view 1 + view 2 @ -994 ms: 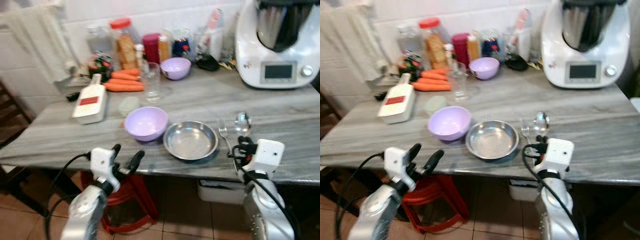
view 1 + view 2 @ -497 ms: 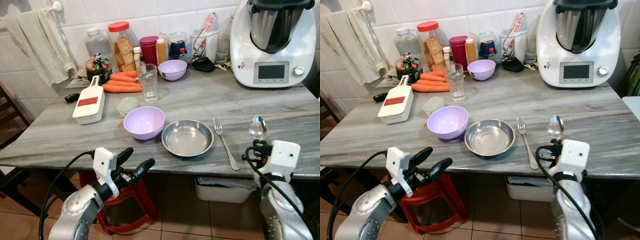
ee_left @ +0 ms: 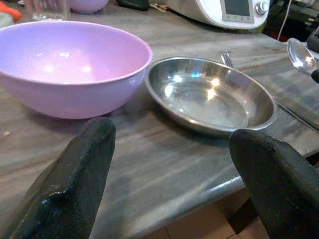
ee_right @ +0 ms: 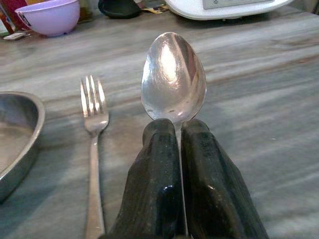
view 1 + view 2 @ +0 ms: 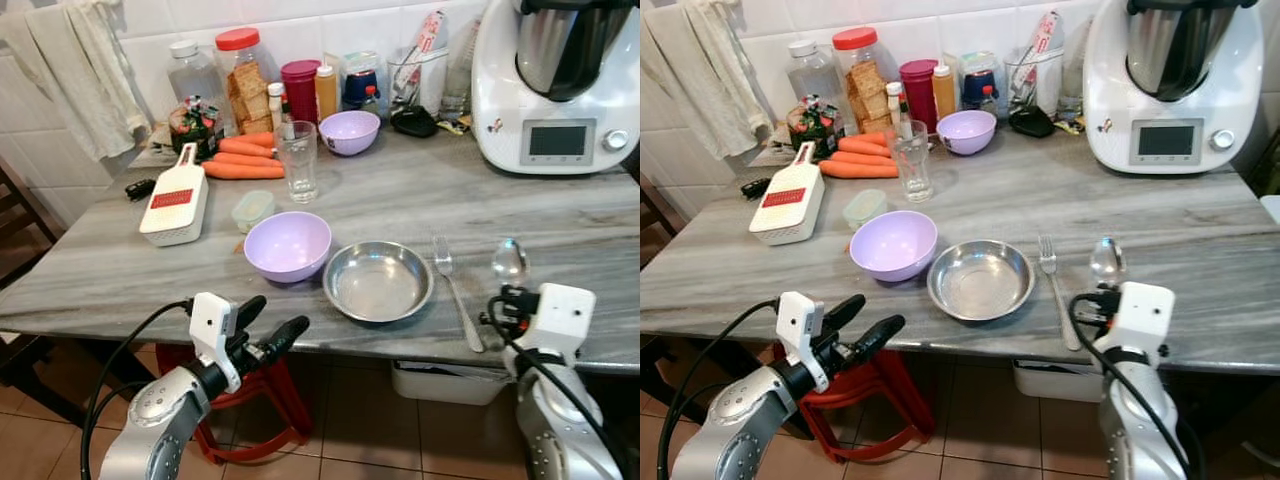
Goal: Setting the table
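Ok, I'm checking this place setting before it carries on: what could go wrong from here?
The right gripper pinches the spoon only at its neck, so the spoon could twist or slip as it is set down. The fork lies close beside it; lowering the spoon may knock it askew. The left gripper hangs open by the table edge, near the lilac bowl, and might bump either.

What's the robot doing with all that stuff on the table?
It's setting the table. Its right pincer is shut on a shiny metal spoon, held just right of the silver fork lying beside the round steel plate. A lilac plastic bowl sits left of the plate. The left pincer hangs open at the grey marble table's edge.
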`<state>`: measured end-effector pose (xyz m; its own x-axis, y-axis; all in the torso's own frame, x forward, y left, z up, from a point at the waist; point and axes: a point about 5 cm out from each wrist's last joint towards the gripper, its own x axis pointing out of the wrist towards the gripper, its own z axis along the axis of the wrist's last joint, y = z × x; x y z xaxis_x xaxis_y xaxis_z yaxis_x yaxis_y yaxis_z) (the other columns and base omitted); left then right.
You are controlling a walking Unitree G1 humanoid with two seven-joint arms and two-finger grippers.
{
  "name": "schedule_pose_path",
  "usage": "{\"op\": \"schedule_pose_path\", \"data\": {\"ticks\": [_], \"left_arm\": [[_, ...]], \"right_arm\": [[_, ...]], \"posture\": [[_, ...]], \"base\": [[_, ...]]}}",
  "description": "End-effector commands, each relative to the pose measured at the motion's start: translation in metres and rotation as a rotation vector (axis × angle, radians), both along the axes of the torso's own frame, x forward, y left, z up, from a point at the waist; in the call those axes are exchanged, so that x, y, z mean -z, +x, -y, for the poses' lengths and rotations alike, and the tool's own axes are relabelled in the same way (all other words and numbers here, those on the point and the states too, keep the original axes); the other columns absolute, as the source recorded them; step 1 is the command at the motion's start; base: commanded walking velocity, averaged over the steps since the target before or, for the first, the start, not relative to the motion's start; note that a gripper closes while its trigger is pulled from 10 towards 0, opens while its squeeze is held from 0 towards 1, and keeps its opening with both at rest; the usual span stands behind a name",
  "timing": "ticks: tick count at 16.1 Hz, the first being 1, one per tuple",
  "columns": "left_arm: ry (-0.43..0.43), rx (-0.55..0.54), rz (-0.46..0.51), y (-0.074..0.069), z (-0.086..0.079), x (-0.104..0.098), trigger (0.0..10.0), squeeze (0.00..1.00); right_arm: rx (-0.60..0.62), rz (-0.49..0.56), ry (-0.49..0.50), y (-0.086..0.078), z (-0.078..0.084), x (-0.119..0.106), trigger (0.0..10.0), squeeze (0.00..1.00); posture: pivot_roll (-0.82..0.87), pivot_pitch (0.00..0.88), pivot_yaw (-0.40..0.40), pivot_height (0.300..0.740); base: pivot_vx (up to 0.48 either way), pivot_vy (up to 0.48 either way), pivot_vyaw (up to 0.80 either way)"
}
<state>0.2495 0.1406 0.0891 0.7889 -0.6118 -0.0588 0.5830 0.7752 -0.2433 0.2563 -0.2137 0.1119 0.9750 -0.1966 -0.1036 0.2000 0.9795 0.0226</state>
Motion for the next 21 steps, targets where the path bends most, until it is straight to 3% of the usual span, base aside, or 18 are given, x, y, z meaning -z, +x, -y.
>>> {"op": "schedule_pose_path", "data": {"ticks": [1,5,13,17,19,21], "left_arm": [[0.026,-0.001,-0.001,0.001,-0.001,0.000,10.0,0.00],[0.031,-0.005,-0.009,0.000,-0.002,0.001,10.0,0.00],[-0.001,-0.036,0.032,0.004,-0.007,0.000,10.0,0.00],[-0.047,0.050,0.037,0.001,-0.004,-0.004,10.0,0.00],[-0.030,0.127,0.036,-0.002,-0.002,-0.004,10.0,0.00],[-0.021,0.145,0.037,-0.003,-0.002,-0.004,10.0,0.00]], "right_arm": [[-0.002,0.025,0.002,0.001,-0.001,-0.007,10.0,0.00],[-0.007,0.024,0.009,0.002,-0.003,-0.007,10.0,0.00],[-0.106,-0.002,0.011,0.013,-0.015,-0.005,10.0,0.00],[-0.191,-0.023,0.039,0.025,-0.031,-0.005,10.0,0.00],[-0.240,-0.060,0.061,0.036,-0.044,-0.002,10.0,0.00],[-0.241,-0.085,0.057,0.039,-0.047,0.000,10.0,0.00]], "posture": [[-0.17,0.000,0.135,0.740],[-0.17,0.000,0.136,0.740],[-0.16,0.000,0.144,0.740],[-0.15,0.000,0.145,0.740],[-0.15,0.000,0.146,0.740],[-0.15,0.000,0.143,0.740]], "base": [[0.000,-0.364,0.00],[0.000,-0.423,0.00],[0.000,0.000,0.00],[0.000,0.000,0.00],[0.000,0.000,0.00],[0.000,0.000,0.00]]}}
